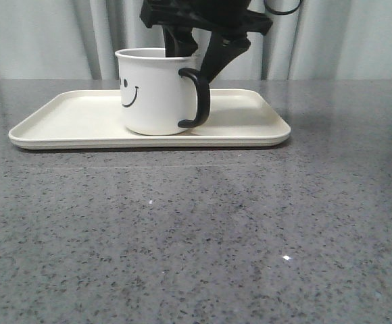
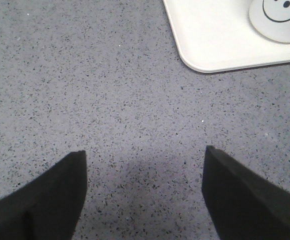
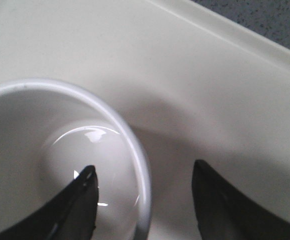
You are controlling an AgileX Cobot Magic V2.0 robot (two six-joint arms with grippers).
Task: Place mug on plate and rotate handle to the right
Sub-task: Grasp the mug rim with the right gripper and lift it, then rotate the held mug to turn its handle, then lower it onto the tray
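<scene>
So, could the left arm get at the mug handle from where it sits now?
Probably not easily: the handle faces right, the mug body blocks that side, and the right end effector straddles the rim beside it.

This looks like a robot test bench in a lab or studio rather than a lived-in kitchen. A grey speckled stone-look table (image 1: 196,236) fills the front view out to its far edge, and right behind that edge hangs a pale pleated curtain (image 1: 47,40) that closes off the whole background. On the table near the far edge stand only a cream tray (image 1: 67,115) and a smiley-face mug (image 1: 152,94), with black robot arm hardware (image 1: 203,20) above them.
</scene>
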